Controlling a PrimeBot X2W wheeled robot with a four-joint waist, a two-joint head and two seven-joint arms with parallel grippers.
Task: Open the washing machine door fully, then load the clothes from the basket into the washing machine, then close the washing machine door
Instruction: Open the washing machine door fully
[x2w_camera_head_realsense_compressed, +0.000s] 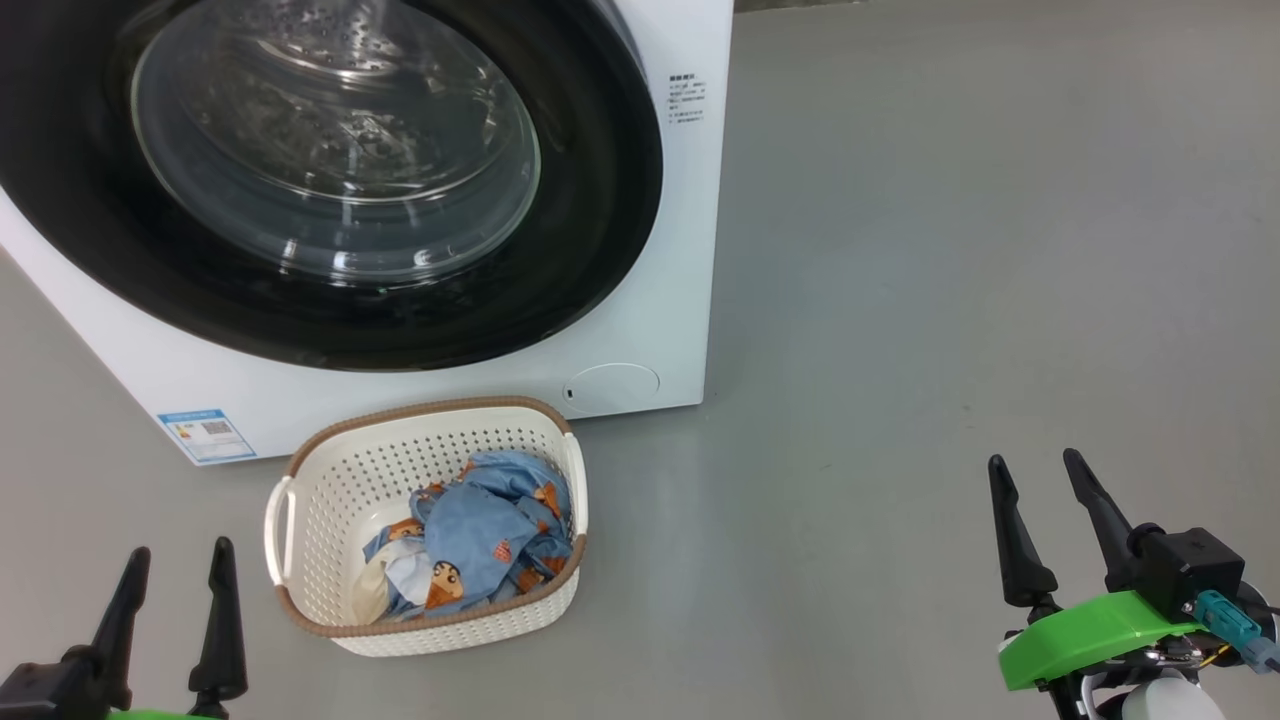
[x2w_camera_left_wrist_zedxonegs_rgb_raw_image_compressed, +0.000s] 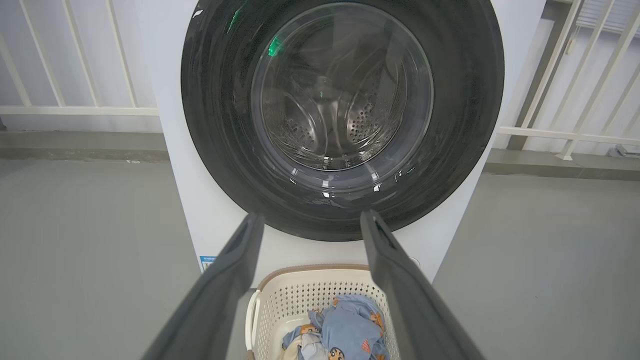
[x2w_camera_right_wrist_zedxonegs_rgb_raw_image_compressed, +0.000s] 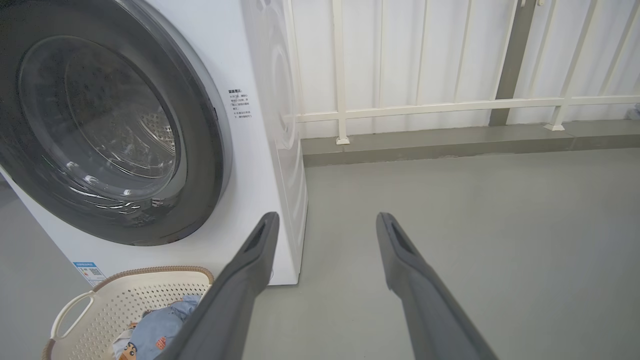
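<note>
Left claw (x2w_camera_head_realsense_compressed: 181, 546) hovering at lower left of head view, fingers spread, gripping nothing. Right claw (x2w_camera_head_realsense_compressed: 1033, 457) at lower right, also standing open and empty, wide bare floor (x2w_camera_head_realsense_compressed: 950, 250) stretching above it. Basket (x2w_camera_head_realsense_compressed: 330, 445) sitting on floor at lower centre, between claws, holding clothes (x2w_camera_head_realsense_compressed: 480, 545) bunched toward its right side. Just beyond, washing machine (x2w_camera_head_realsense_compressed: 690, 250) standing at upper left, washing machine door (x2w_camera_head_realsense_compressed: 600, 200) sitting shut. White railing (x2w_camera_right_wrist_zedxonegs_rgb_raw_image_compressed: 450, 106) running behind, in right wrist view.

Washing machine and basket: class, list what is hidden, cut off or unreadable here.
Washing machine: top cut off by the head view's upper edge.
Blue label, head view: print too small to read.
Basket bottom, head view: partly covered by the clothes.
Left claw: base cut by the head view's bottom edge.
</note>
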